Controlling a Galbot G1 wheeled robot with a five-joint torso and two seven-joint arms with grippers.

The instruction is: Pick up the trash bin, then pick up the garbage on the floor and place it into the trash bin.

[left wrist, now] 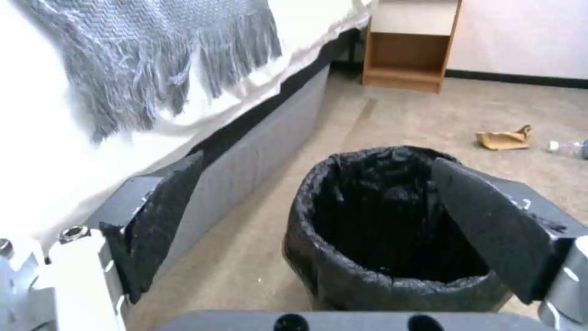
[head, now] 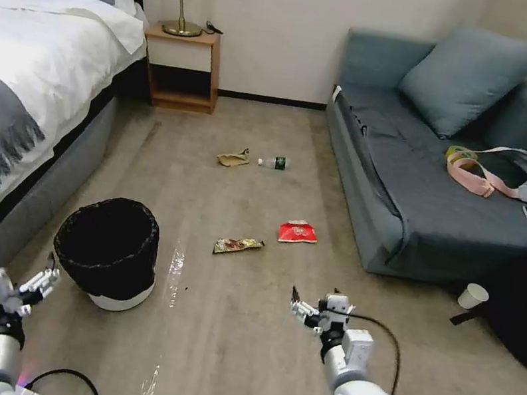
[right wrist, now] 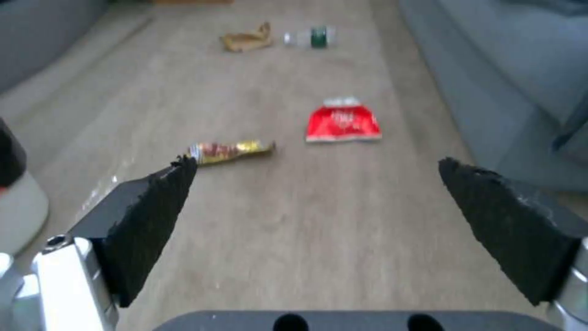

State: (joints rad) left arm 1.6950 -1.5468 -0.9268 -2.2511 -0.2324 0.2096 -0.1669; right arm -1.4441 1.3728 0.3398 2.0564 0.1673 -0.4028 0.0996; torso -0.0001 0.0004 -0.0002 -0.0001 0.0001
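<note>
Trash bin (head: 107,251) on floor beside spread left gripper (head: 42,282), right gripper (head: 299,307) spread too (bottle (head: 275,162) label green, unreadable)

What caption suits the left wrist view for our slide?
Open left tool near the black-lined bin beside the bed, paper bag beyond.

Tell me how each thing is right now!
Trash bin: upright on the floor, not lifted.
Left end effector: open, beside the bin.
Right end effector: open, empty.
Red packet: flat on the floor.
Gold wrapper: flat on the floor.
Paper bag: crumpled.
Bottle: on its side.
</note>
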